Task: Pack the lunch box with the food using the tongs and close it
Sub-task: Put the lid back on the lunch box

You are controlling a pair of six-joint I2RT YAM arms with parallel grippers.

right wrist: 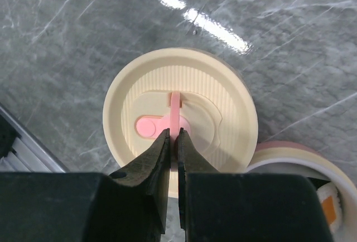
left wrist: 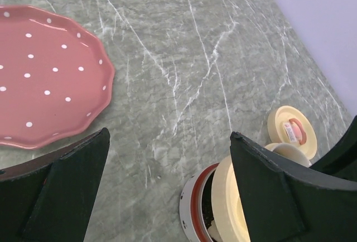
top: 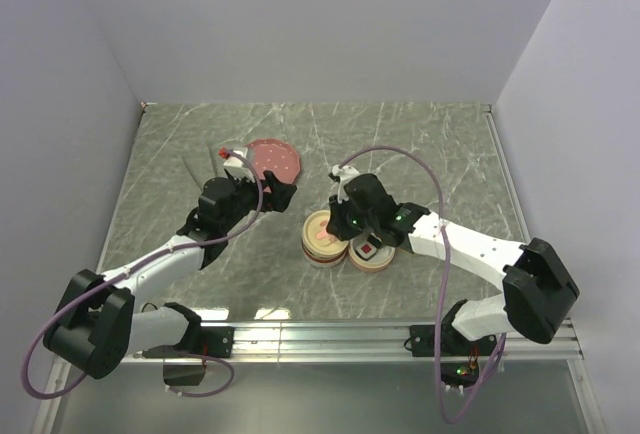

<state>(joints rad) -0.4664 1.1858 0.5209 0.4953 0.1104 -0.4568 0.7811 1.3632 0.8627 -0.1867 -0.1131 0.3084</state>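
My left gripper (top: 283, 197) (left wrist: 168, 136) hangs released, its two fingers (left wrist: 67, 192) spread wide with only the marble table (left wrist: 195, 58) between them. The pink dotted plate (left wrist: 44, 74) lies ahead of it and off to its left, near but apart from it. The cream parts of the lunch box (left wrist: 223, 189) sit low beside its right finger. Seen from above, the tongs (top: 192, 167) lie flat on the table just left of the plate, on the side of my left gripper away from the lunch box. Neither of my grippers touches them. My right gripper (top: 340, 224) (right wrist: 174, 136) is clenched. Its fingertips are pressed nearly together on the thin pink strap (right wrist: 175, 108) at the middle of the round cream lid (right wrist: 128, 119), so I am grasping the lid by that strap, directly beneath the gripper. I cannot tell whether the lid is seated flat or slightly lifted. Just to the right of this gripper, close against the lidded part, sits the open container (right wrist: 290, 154) with its pink and cream rim. One piece of the food (right wrist: 330, 211), white-sided with an orange top, lies inside it at the corner of my wrist view. From above, a red-topped piece (top: 368, 250) shows in that same container.
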